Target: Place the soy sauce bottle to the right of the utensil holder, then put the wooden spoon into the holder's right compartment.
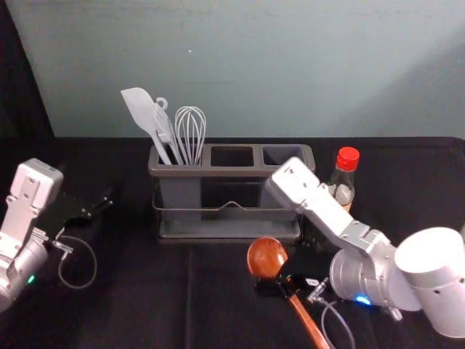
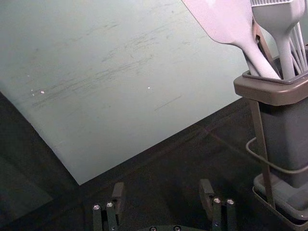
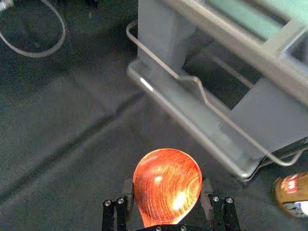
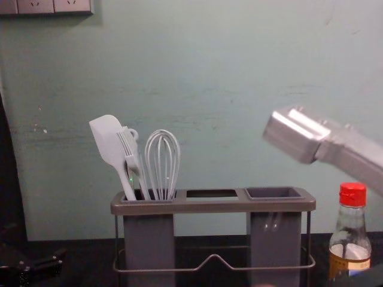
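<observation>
Jaws apart, our left gripper (image 1: 97,206) is to the left of the grey utensil holder with a brown rim (image 1: 218,172). Our right gripper (image 1: 275,285) is in front of the holder, at the glossy reddish-brown wooden spoon (image 1: 266,257); we cannot tell whether its jaws are clamped. The spoon's bowl is towards the holder, its handle towards us. We see the clear glass soy sauce bottle with a red cap (image 4: 353,224) upright, right of the holder.
</observation>
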